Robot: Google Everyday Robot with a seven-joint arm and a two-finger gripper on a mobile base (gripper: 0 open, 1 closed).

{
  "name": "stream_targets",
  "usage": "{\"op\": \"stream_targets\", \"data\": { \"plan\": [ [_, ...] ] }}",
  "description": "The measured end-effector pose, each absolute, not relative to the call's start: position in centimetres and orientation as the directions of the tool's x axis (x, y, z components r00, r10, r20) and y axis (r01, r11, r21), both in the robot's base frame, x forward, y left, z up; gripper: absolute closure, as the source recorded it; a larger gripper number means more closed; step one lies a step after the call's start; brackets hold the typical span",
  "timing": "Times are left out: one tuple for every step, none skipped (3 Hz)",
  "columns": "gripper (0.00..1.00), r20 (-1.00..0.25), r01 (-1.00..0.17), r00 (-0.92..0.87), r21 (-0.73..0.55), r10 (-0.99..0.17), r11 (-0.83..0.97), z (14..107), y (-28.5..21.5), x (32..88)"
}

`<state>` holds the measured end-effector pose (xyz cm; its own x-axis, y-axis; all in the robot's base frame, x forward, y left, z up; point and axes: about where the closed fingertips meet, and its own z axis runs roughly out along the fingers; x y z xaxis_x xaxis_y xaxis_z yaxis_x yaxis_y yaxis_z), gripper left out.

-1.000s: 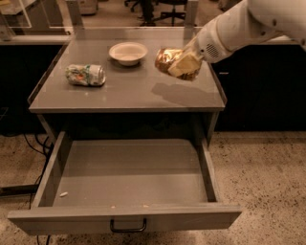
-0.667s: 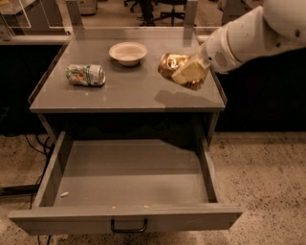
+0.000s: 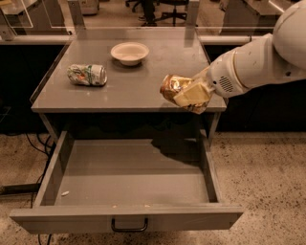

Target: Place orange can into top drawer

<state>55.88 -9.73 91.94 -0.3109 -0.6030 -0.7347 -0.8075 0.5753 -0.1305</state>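
We count two cans, one bowl (image 3: pixel 129 51). Gripper (image 3: pixel 192 95) clamped round orange can (image 3: pixel 170 86), over bench (image 3: pixel 158 72) front-right edge, above open top drawer (image 3: pixel 134 167). White-green can (image 3: pixel 87 75) lies on bench, left of bowl.

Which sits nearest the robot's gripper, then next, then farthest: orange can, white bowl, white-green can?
From the gripper, at the table front right edge:
1. orange can, held in it
2. white bowl, back middle
3. white-green can, left side

An office-like lab: swivel chairs (image 3: pixel 167 10) and desks (image 3: pixel 239 12) behind a grey table (image 3: pixel 119 93), at whose front edge the gripper (image 3: pixel 185 93) holds the orange can (image 3: pixel 170 85).
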Motion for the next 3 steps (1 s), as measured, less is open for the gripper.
{"op": "stream_targets", "data": {
  "plan": [
    [1.0, -0.721, -0.828, -0.337, -0.078, -0.605, 0.555, 89.0, -7.9, 54.4],
    [1.0, -0.706, -0.848, -0.373, -0.005, -0.602, 0.53, 84.1, -4.9, 52.4],
    [1.0, -0.701, -0.853, -0.387, 0.024, -0.599, 0.522, 81.2, -3.4, 51.4]
  ]
}}
